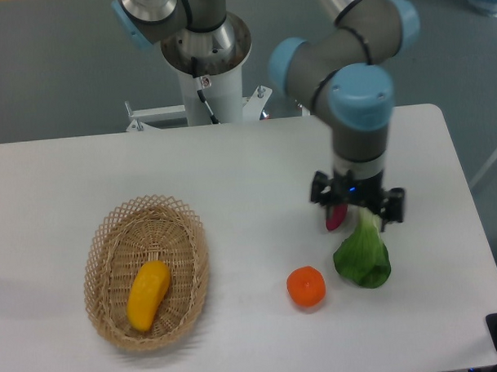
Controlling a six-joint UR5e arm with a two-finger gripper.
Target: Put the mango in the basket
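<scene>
One fruit already lies inside the basket [111, 240], well apart from the tool.

Nearest, at lower left of the frame, the mango [148, 295] rests on the basket floor, its long axis tilted from lower left to upper right. Right of it on the table [232, 178] sit a round orange fruit [306, 287] and a leafy green vegetable [363, 257]. Farther back, the gripper [357, 208] hangs over the green and a purple-red piece [336, 216]; it is open.

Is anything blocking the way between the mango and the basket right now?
Nothing visible does: the mango already lies inside the basket. The gripper is off to the side, above the leafy green.
</scene>
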